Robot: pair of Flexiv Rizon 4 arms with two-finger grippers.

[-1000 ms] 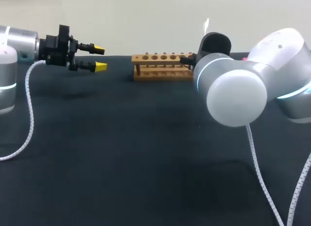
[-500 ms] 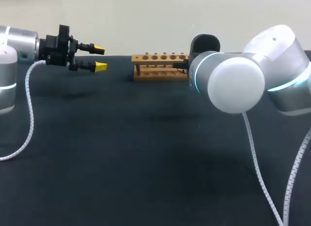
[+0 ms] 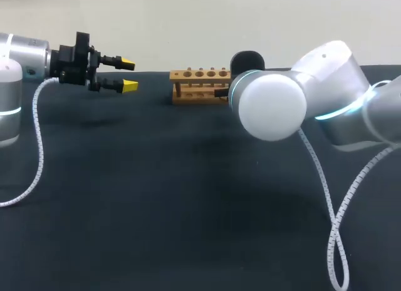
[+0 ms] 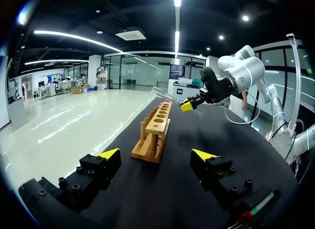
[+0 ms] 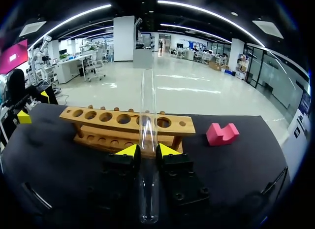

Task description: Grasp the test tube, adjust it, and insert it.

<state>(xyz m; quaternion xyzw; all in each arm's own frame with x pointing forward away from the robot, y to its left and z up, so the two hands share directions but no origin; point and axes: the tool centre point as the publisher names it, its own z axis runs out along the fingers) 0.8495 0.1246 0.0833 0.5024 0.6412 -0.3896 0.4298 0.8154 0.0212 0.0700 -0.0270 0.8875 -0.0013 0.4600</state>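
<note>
A wooden rack with a row of holes stands at the far middle of the dark table. My right gripper is shut on a clear glass test tube, which points out past its yellow tips toward the rack just ahead. The left wrist view shows that gripper holding the tube tilted above the rack's far end. In the head view my right arm hides its own gripper and the rack's right end. My left gripper hangs open and empty, left of the rack.
A pink notched block lies on the table beside the rack's end, on the right arm's side. A white coiled cable hangs from my right arm over the table. Dark tabletop spreads in front of the rack.
My right arm has swung leftward with the tube, now covering more of the rack's right end in the head view. The left arm has stayed still.
</note>
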